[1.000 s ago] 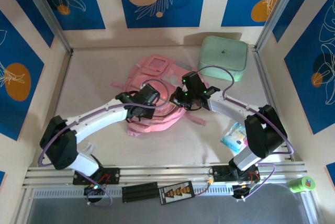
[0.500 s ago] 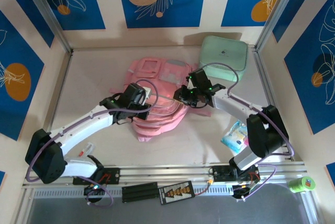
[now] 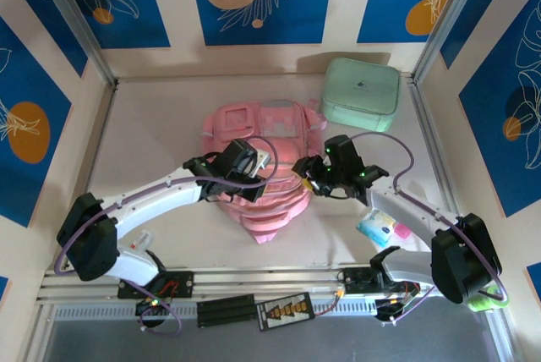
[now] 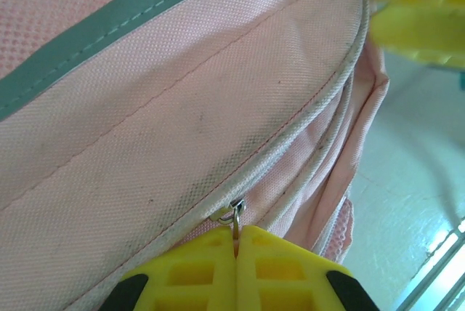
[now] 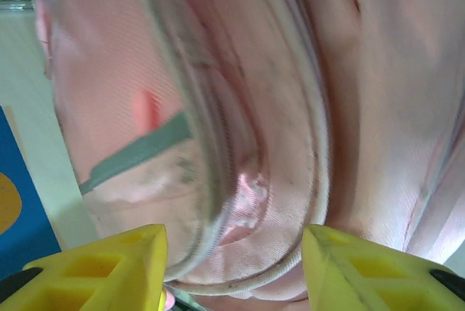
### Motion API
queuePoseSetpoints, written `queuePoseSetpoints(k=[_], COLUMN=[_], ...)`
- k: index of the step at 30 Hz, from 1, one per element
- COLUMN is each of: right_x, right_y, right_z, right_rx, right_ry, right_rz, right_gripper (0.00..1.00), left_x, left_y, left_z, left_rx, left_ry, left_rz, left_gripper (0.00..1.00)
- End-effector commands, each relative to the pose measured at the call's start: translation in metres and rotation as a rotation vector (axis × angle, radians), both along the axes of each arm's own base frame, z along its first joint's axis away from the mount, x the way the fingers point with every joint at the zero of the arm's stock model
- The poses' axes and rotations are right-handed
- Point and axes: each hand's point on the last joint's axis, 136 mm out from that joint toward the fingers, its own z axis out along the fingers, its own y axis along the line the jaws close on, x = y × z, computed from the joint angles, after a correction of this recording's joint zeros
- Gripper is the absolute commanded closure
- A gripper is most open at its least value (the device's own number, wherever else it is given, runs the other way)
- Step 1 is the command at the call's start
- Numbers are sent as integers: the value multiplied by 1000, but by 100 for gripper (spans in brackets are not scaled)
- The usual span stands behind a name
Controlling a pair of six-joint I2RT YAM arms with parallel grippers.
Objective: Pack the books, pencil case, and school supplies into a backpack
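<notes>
At the bottom edge of the left wrist view, the left gripper (image 4: 236, 253) has its yellow jaws pressed together on the small metal zipper pull (image 4: 234, 216), which hangs from a zipper seam curving across the pink fabric of the backpack (image 4: 145, 107). Across from it, the right gripper (image 5: 232, 267) stands with its jaws apart. Its yellow fingers (image 5: 109, 271) flank a rounded, piped edge of the same pink fabric, and as far as the blurred wrist view tells, they grip nothing. From above, both arms meet over the backpack, which lies flat near the middle of the table (image 3: 144, 125) with its pockets facing up, the left arm reaching in from the near left and the right arm from the near right. A mint-green box (image 3: 361, 93) sits right beside the backpack, toward the far right corner, and a small colourful packet (image 3: 378, 224) lies on the table beside the right arm. The step in hand looks like opening a compartment, so packing proper has not begun. The next move probably calls for the left gripper to draw the pull along its track without losing the pinch. Meanwhile the right gripper would need to close on the fabric edge, so that the soft bag does not slide or bunch as the zipper runs.
</notes>
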Motion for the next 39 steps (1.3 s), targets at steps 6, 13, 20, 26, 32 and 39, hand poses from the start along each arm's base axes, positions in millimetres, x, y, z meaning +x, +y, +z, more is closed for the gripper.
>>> queuePoseSetpoints(k=[6,13,20,26,32,39], right_x=[13,24,28,33,36,38], right_y=[20,18,3,-6,-8,-10], right_z=[17,22,27,32,34,35], right_rx=[92,59,5,-11,-17,-23], right_ry=[-10,-58,-90,-105,-111,-109], right_rz=[-10,-23,-55,-69,-73,-69], right_gripper=[54,76,92,93,93,93], left_x=[-2,-1,2,0,1,20], left_y=[-7,1,32,67,102,140], left_z=[9,3,-4,-10,-20,-13], left_rx=[-13,17,79,121,184,259], left_ry=[-8,1,0,10,28,-49], left_rz=[-27,13,84,120,181,251], left_gripper=[100,100,100,100,100,100])
